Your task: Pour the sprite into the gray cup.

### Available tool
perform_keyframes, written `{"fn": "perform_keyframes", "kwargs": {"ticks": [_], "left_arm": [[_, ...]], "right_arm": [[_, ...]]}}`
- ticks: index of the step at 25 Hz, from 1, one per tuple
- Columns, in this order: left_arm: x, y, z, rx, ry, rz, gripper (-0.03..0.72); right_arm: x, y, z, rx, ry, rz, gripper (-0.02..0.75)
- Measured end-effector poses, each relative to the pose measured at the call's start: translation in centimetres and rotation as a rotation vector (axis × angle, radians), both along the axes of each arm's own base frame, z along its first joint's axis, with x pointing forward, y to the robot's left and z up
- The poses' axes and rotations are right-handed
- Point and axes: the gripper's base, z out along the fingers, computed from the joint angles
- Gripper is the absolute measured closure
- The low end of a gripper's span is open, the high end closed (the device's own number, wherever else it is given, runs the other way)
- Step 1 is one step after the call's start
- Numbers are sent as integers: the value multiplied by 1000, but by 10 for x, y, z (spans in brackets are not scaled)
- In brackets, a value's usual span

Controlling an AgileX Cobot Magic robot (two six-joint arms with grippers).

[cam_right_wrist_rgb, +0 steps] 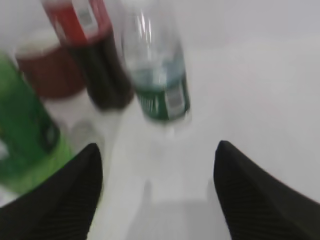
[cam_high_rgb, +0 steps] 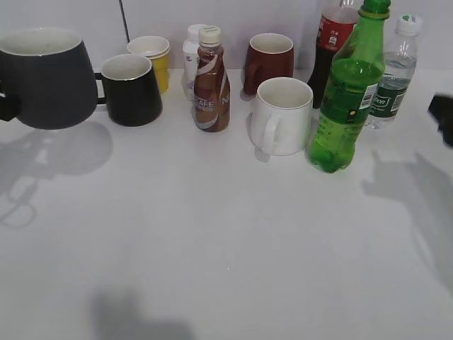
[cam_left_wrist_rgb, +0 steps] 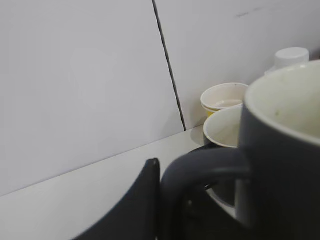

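The gray cup (cam_high_rgb: 46,78) hangs above the table at the far left, upright, with its shadow below it. My left gripper (cam_left_wrist_rgb: 156,192) is shut on its loop handle (cam_left_wrist_rgb: 200,167); only one dark finger shows, and the cup body (cam_left_wrist_rgb: 285,160) fills the right of the left wrist view. The sprite (cam_high_rgb: 347,99), a tall green bottle with its cap on, stands at the right beside a white mug. My right gripper (cam_right_wrist_rgb: 157,155) is open and empty, well above the table just right of the sprite (cam_right_wrist_rgb: 25,135). It shows as a dark shape at the right edge of the exterior view (cam_high_rgb: 443,117).
A black mug (cam_high_rgb: 132,90), a yellow cup (cam_high_rgb: 153,58), a brown coffee bottle (cam_high_rgb: 211,81), a white bottle (cam_high_rgb: 191,60), a maroon mug (cam_high_rgb: 269,62) and a white mug (cam_high_rgb: 282,115) stand along the back. A cola bottle (cam_high_rgb: 330,42) and a water bottle (cam_high_rgb: 393,74) stand behind the sprite.
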Motion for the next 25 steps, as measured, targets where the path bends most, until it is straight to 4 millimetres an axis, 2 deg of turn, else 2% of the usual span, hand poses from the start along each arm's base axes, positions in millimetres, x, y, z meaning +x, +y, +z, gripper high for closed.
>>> {"fn": "perform_keyframes", "kwargs": {"ticks": [2, 5, 10, 15, 19, 25], "left_arm": [[0, 0, 0, 1, 1, 0, 645], [0, 0, 0, 1, 1, 0, 645], [0, 0, 0, 1, 2, 0, 645], [0, 0, 0, 1, 2, 0, 645], [0, 0, 0, 0, 2, 0, 645], [0, 0, 0, 1, 2, 0, 645]], "right_arm": [[-9, 3, -17, 17, 38, 21, 221], [-22, 14, -28, 8, 53, 83, 229], [-27, 42, -26, -145, -28, 263, 234], [-12, 55, -30, -220, -120, 321, 203], [2, 60, -42, -180, -157, 316, 131], [29, 71, -64, -116, -141, 331, 112]]}}
